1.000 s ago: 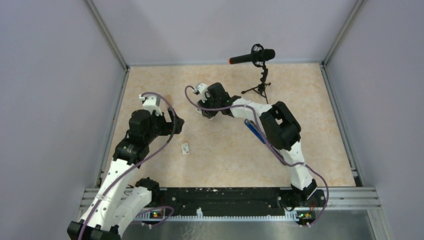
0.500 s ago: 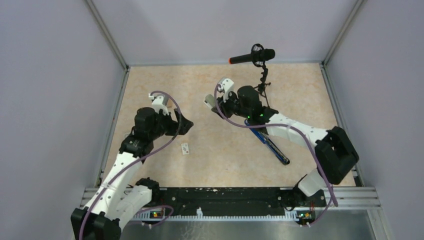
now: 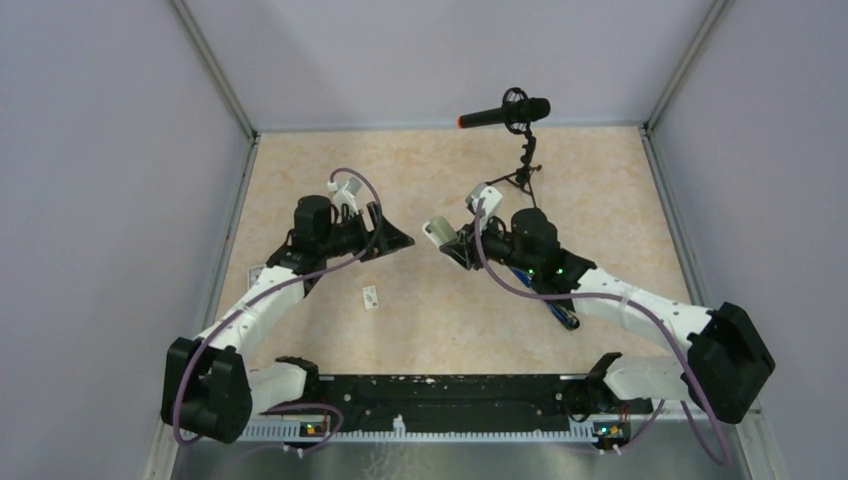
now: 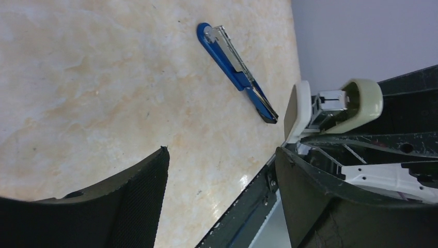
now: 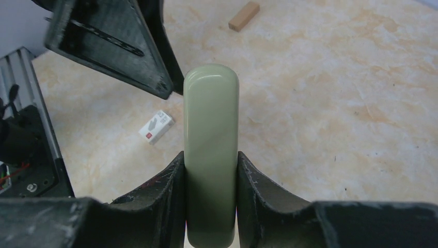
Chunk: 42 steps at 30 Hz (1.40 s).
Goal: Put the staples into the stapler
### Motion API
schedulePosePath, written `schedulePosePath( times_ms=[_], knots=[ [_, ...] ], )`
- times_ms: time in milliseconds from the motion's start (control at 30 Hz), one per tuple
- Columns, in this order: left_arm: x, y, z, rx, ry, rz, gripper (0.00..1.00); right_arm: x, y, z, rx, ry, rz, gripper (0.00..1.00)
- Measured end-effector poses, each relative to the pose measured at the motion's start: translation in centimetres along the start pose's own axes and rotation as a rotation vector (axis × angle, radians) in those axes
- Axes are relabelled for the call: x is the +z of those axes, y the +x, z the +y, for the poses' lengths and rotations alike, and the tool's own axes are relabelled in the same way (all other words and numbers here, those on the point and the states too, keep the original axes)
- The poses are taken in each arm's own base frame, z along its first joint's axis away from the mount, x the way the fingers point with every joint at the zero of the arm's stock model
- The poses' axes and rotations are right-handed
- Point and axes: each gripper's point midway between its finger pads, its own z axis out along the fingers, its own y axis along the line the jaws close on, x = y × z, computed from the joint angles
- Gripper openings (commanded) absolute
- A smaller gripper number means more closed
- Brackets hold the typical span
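The pale grey-green stapler (image 5: 210,150) is clamped upright between my right gripper's (image 5: 210,160) two fingers, its rounded end pointing away from the wrist. From above, the stapler (image 3: 435,231) hangs over the middle of the table in the right gripper (image 3: 447,239). My left gripper (image 3: 397,240) faces it from the left, a short gap away, open with nothing between its fingers. In the left wrist view the stapler (image 4: 341,106) shows its metal rail just past my left gripper (image 4: 222,152). The small white staples box (image 3: 371,297) with a red mark lies flat on the table, nearer the arm bases, also visible as the staples box (image 5: 156,126).
A blue stapler with a black end (image 4: 235,72) lies on the table under the right forearm. A microphone on a small tripod (image 3: 520,160) stands at the back. A brown wooden block (image 5: 244,15) lies farther off. Metal rails edge the table.
My right arm has swung its elbow out to the right and brought the stapler nearer the middle. My left gripper has moved right, towards the stapler.
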Motion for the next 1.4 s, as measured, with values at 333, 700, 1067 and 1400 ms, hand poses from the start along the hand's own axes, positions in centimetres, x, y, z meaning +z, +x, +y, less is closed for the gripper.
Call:
schedulePosePath(
  times_ms=[333, 700, 1067, 1400],
  knots=[
    [0.8, -2.0, -4.4, 0.009, 0.152, 0.020, 0.79, -1.4, -3.9, 2.0, 0.053, -0.070, -0.131, 0.03],
    [2.0, -0.6, -5.3, 0.013, 0.179, 0.065, 0.78, -1.5, -4.3, 2.3, 0.092, -0.075, -0.144, 0.03],
    [2.2, -0.8, -6.1, 0.026, 0.169, 0.062, 0.83, -2.2, -5.4, 2.9, 0.158, -0.092, -0.170, 0.03],
    [-0.3, -2.8, -7.9, 0.125, 0.141, -0.061, 0.74, -2.7, -5.8, 3.0, 0.149, -0.089, -0.182, 0.04]
  ],
)
